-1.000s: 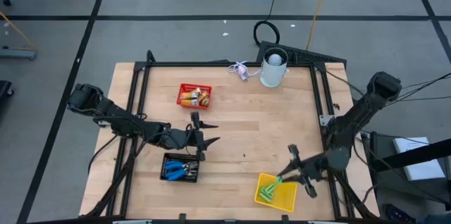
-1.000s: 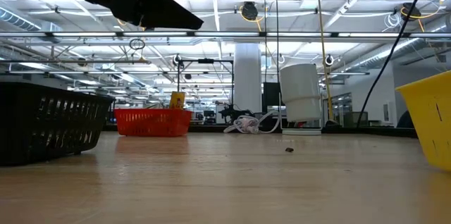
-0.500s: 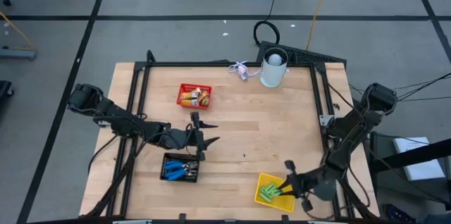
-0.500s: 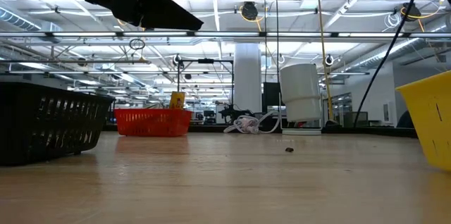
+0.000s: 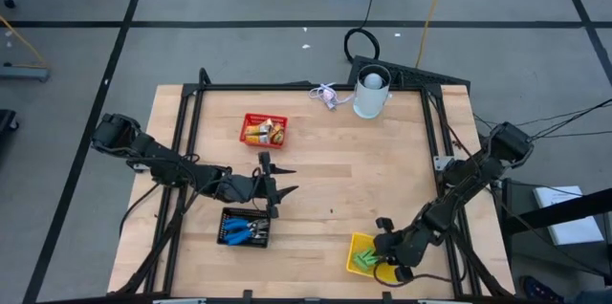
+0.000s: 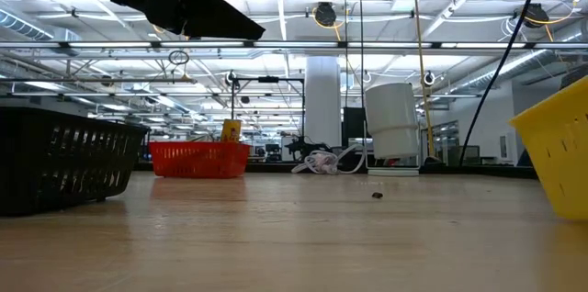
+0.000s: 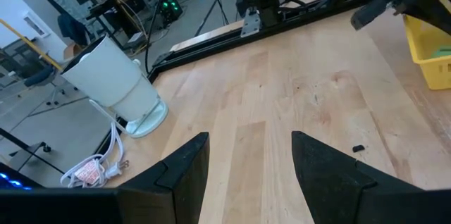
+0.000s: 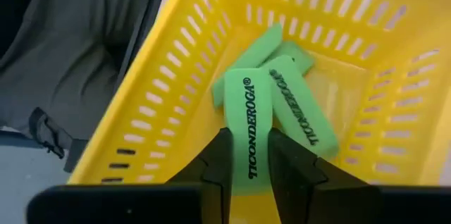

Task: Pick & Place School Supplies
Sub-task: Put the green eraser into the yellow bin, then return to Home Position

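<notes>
My right gripper [image 8: 245, 155] has its jaws clamped on a green bar [image 8: 248, 127] over the yellow basket [image 8: 169, 76], long axis running straight out from the jaws, above three others lying aslant. My left gripper [image 7: 246, 155] hangs open-jawed above the desk [image 7: 296, 104].

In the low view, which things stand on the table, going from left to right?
Black basket → red basket → white cup → yellow basket.
</notes>
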Controlling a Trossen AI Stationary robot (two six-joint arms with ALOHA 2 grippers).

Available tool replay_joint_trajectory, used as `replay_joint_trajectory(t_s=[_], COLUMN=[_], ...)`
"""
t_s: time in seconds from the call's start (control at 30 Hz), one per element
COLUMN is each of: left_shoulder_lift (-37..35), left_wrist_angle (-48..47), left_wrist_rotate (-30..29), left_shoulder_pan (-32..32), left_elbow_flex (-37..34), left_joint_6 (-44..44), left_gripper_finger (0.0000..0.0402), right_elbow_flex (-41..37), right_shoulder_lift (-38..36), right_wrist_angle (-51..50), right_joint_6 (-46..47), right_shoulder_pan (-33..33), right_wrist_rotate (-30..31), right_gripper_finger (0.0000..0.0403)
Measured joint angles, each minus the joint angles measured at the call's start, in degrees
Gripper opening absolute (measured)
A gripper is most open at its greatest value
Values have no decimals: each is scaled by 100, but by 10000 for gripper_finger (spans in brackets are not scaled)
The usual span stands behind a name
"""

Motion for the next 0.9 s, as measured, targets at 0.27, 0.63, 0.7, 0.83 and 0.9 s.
replay_joint_trajectory(t_s=[0.27,0.63,0.7,0.83,0.9], left_shoulder_lift=[0,-334,-581,-1253,-1688], left_wrist_angle=[2,-8,-288,-920,-1560], left_wrist_rotate=[-2,-62,-65,-57,-51], left_shoulder_pan=[0,-305,-411,-613,-703], left_elbow_flex=[0,0,0,7,1], left_joint_6=[73,298,241,-142,-450], left_gripper_finger=[204,204,205,204,204], right_elbow_flex=[-4,-13,-13,-13,-19], right_shoulder_lift=[9,-545,-859,-1687,-2128], right_wrist_angle=[195,957,1165,1216,1207], right_joint_6=[-9,-733,-1228,-2313,-2893], right_shoulder_pan=[-47,-163,-163,-163,-161], right_wrist_rotate=[-9,42,167,183,180], right_gripper_finger=[188,224,217,203,197])
